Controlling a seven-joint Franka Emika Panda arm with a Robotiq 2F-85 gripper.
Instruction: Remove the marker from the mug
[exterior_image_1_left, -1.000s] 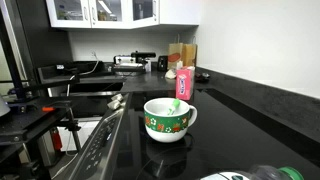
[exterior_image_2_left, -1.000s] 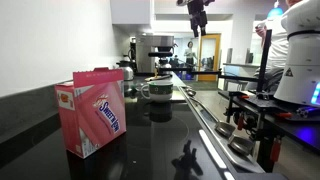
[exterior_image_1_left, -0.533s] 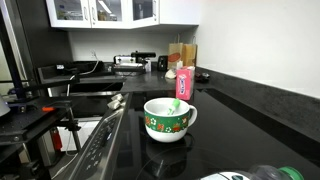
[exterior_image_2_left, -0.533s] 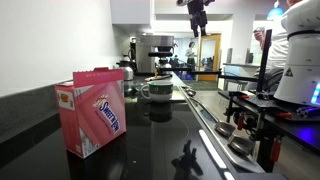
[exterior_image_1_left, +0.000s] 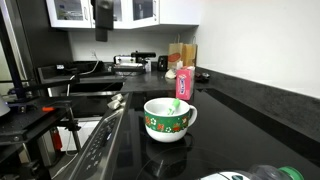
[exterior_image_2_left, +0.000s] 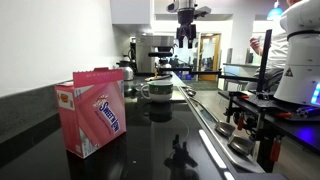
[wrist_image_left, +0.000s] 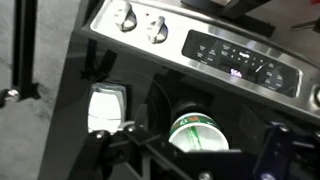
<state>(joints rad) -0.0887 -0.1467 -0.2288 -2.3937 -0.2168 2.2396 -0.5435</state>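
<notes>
- The marker (exterior_image_1_left: 176, 106) stands tilted inside the mug (exterior_image_1_left: 168, 118), its green end leaning on the white rim, so the removal has not begun. The whole job is left: descend, pinch, lift out.
- The room is a kitchen, with white glass-front cabinets (exterior_image_1_left: 130, 10) on the wall and small appliances at the far end of the counter.
- The desk (exterior_image_1_left: 245, 115) is a glossy black counter that mirrors whatever sits on it. It is mostly bare around the mug.
- A stove (wrist_image_left: 230, 55) with knobs and a touch panel adjoins the desk's edge.
- A pink sweetener box (exterior_image_2_left: 98, 110) stands on the desk, well apart from the mug.
- The tool (exterior_image_2_left: 185, 35) hangs high above the desk, far from the mug. In the wrist view its fingers are spread wide and grip nothing, with the mug showing far below between them.
</notes>
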